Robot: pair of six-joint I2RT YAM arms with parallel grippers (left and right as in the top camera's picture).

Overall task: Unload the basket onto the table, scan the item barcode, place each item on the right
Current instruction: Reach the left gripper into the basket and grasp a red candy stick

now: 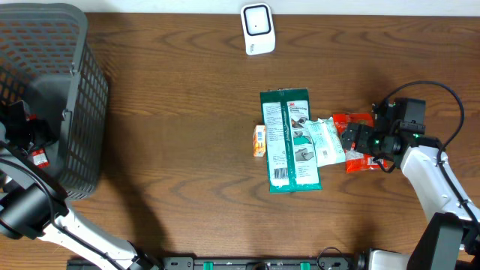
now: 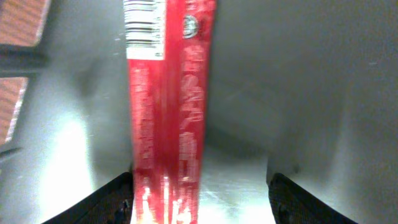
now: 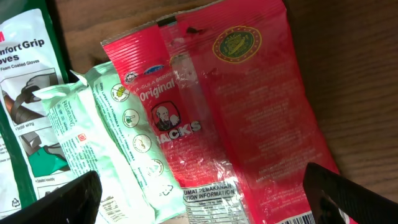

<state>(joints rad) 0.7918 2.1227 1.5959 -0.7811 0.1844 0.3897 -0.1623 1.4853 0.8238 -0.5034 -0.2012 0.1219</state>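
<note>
Inside the basket [image 1: 45,45] at the table's [image 1: 172,112] far left corner, a red packet [image 2: 168,124] with a barcode [image 2: 144,25] runs between the spread fingers of the left gripper [image 2: 200,196], close by one of them but not clamped. The right gripper [image 3: 202,190] hangs with its jaws wide apart over a red snack bag [image 3: 249,112] near the right edge. The scanner [image 1: 257,28] sits at the far edge.

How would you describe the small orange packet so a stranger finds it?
Find the tall green glove package on the brown wooden table. The small orange packet lies at its left edge, the smallest item and alone on that side.
</note>
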